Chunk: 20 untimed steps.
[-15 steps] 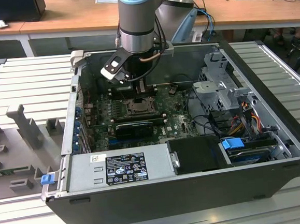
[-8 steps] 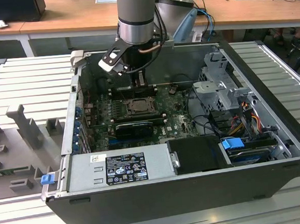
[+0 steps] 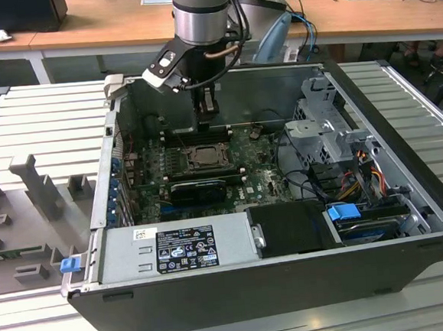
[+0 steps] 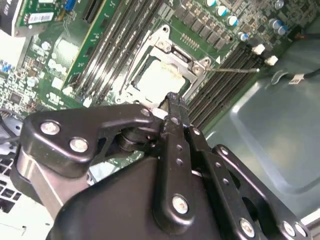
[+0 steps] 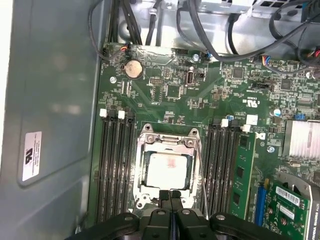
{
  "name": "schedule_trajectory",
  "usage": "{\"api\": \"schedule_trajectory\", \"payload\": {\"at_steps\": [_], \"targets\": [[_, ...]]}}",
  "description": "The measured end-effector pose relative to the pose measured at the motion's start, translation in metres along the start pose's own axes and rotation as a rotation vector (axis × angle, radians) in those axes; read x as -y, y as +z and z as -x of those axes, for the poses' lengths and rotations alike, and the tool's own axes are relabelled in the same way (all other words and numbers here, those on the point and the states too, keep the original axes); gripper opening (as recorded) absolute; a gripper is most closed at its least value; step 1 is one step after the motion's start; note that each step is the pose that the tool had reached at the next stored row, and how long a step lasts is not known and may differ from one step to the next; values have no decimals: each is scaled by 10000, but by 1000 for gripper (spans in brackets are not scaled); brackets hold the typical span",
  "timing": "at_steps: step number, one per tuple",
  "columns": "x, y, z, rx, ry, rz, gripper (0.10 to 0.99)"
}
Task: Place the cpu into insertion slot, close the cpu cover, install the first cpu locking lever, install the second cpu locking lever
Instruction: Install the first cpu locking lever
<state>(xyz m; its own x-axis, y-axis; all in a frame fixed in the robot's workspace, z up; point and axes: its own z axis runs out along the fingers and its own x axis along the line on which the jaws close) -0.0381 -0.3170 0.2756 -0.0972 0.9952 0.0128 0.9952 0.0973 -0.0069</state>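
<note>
One gripper (image 5: 170,196), jaws pressed together on nothing, hangs at the edge of the cpu cover (image 5: 167,141). The cover lies over the cpu (image 5: 168,170), seated in the insertion slot (image 5: 143,172) mid-motherboard (image 5: 170,100).

- You have one robot arm (image 3: 202,14) carrying one gripper (image 5: 169,196), which has two fingers (image 5: 163,198).
- You have one open computer case (image 3: 410,220), across the middle of the exterior view.
- In its lower middle, count one power supply (image 3: 174,246), and one black expansion card (image 3: 200,188) just above that.
- In the first wrist view, count one cpu (image 5: 169,170) and one cpu cover (image 5: 169,141).
- Two banks of memory slots flank them: one memory bank (image 5: 116,165) and the other memory bank (image 5: 223,170).
- One green memory module (image 5: 245,172).
- One coin cell battery (image 5: 133,68).
- One finned heat sink (image 5: 302,139).
- Two blue plastic pieces: a blue tab (image 3: 72,263) at the exterior view's lower left and a blue clip (image 3: 344,212) at its lower right.
</note>
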Motion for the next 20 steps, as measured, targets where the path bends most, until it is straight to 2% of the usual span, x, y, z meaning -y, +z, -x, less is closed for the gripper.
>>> {"api": "schedule_trajectory", "payload": {"at_steps": [7,20], "targets": [[0,0,0,10,-1160,-15,106],[0,0,0,20,-2476,-32,106]]}}
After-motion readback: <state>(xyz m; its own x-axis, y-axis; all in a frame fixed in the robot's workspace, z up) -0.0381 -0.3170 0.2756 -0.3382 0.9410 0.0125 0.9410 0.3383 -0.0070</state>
